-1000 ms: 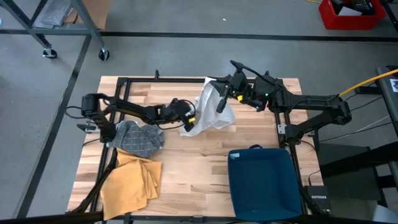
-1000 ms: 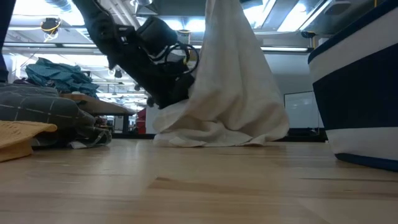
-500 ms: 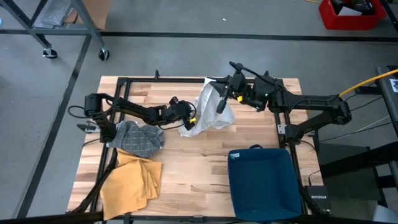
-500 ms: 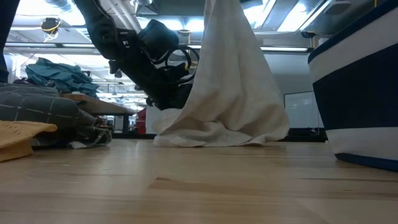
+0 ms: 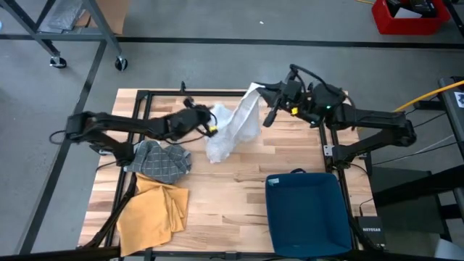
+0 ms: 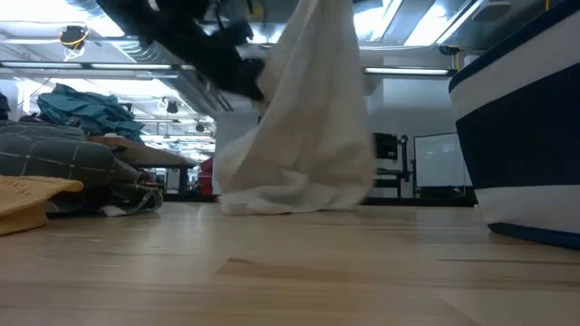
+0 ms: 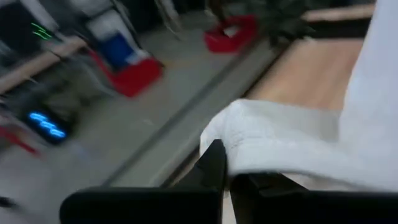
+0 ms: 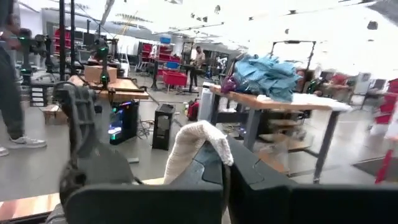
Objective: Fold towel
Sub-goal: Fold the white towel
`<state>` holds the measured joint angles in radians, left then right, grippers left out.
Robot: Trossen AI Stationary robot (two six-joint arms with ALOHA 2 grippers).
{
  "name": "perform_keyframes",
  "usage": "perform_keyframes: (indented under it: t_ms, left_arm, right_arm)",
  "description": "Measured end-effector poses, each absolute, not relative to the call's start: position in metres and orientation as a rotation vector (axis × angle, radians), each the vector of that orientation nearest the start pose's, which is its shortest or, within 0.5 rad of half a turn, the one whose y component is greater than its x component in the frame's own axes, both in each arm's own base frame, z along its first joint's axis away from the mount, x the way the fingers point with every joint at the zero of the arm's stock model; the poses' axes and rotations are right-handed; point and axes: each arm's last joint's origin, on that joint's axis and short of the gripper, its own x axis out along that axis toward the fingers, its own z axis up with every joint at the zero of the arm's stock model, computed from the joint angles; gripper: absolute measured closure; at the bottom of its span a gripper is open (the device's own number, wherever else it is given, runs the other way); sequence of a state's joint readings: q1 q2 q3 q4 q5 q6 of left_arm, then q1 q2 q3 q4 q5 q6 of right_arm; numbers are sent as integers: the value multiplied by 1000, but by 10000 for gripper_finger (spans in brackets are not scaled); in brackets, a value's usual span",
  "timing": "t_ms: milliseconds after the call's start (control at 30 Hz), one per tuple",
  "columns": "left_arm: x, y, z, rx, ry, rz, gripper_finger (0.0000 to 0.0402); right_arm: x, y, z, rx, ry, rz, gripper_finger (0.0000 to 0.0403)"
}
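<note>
Currently the white towel (image 5: 233,127) hangs lifted over the middle of the far part of the wooden table (image 5: 232,188), its lower folds resting on the boards. Left gripper (image 5: 212,122) is closed on the towel's left edge. Right gripper (image 5: 264,98) is closed on the towel's upper corner near the far table edge. Grey checked cloth (image 5: 161,159) and yellow cloth (image 5: 154,210) lie at the left; a blue bin (image 5: 304,210) stands near the front right.
</note>
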<state>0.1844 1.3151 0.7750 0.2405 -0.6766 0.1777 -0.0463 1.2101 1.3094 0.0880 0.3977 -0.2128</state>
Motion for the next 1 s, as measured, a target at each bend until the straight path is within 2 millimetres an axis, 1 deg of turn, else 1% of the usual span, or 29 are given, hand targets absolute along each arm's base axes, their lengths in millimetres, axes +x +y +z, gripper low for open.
perform_keyframes:
  t_ms: [167, 267, 367, 467, 633, 867, 1000]
  left_arm:
    - [243, 70, 303, 373, 290, 944, 401]
    - [228, 75, 334, 390, 199, 1015, 401]
    - [214, 82, 363, 397, 113, 1083, 401]
    - [205, 90, 386, 419, 57, 1146, 401]
    - [195, 100, 419, 466, 7, 1208, 401]
    - [183, 117, 458, 521, -68, 1272, 401]
    - [177, 130, 486, 544, -154, 1280, 401]
  right_arm:
    - [248, -26, 466, -258, -226, -602, 402]
    - [243, -32, 476, -314, -296, -681, 402]
    - [239, -40, 481, -319, -355, -719, 402]
    - [235, -52, 485, -323, -393, -771, 402]
    - [226, -72, 492, -343, -436, -842, 402]
    - [218, -92, 523, -361, -532, -864, 402]
    - [216, -99, 545, -376, -575, -882, 402]
